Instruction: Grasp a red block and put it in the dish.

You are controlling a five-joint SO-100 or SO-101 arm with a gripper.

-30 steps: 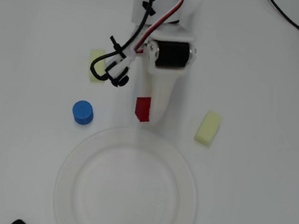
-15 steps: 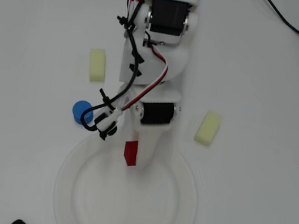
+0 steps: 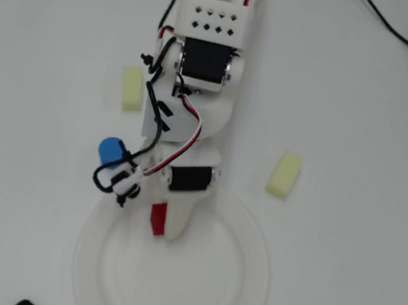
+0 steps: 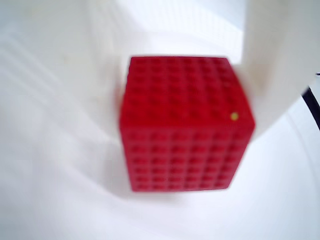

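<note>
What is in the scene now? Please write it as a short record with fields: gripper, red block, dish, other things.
gripper: gripper over the dish's upper edge in the overhead view, shut on the red block
red block: red block sits between the two white fingers in the wrist view; whether it touches the dish cannot be told
dish: dish, white and round, at the bottom centre of the overhead view
other things: blue cylinder left of the arm; one pale yellow block upper left, another pale yellow block to the right, both outside the dish
</note>
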